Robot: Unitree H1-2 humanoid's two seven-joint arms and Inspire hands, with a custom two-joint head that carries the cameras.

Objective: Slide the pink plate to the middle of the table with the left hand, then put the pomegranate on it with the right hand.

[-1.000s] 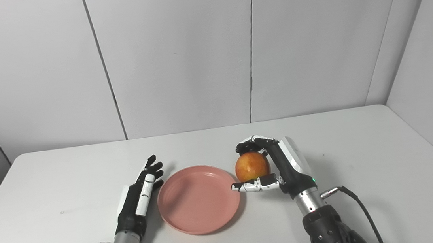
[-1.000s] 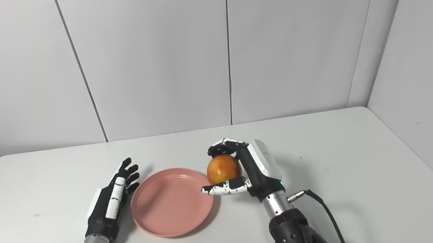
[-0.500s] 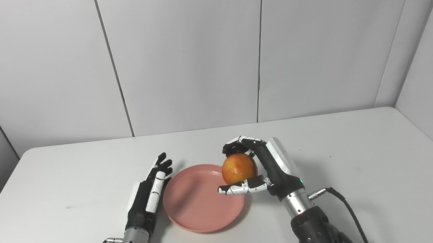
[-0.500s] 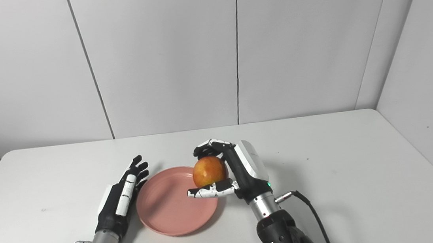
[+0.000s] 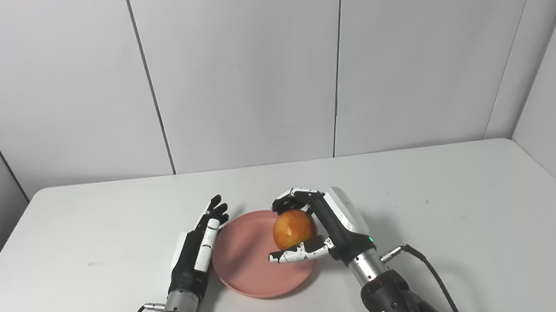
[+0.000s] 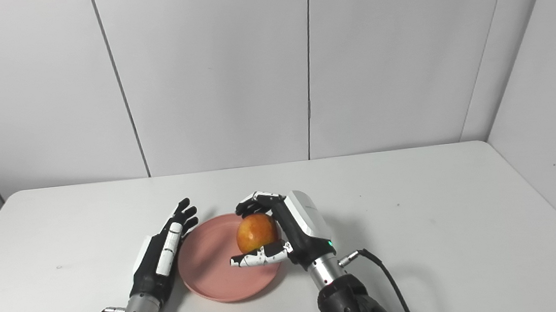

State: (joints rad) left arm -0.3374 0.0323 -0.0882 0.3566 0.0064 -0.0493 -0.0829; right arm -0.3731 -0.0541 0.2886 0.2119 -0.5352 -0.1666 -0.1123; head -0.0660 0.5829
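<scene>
1. The pomegranate is enclosed by the right hand: the fingers are curled over its far top, and the thumb is laid across beneath its near side.
2. The fruit is held over the right part of the pink plate; whether it touches the plate's surface cannot be told.
3. The plate is seen flat on the white table, between the two hands, near the table's middle.
4. The left hand is kept open, its fingers straight, slightly spread and pointed away from the robot.
5. The plate's left rim is found just beside the inner edge of the left fingers; contact cannot be confirmed.
6. Nothing is gripped by the left hand.
7. The right thumb tip is seen above the plate's inner area.
</scene>
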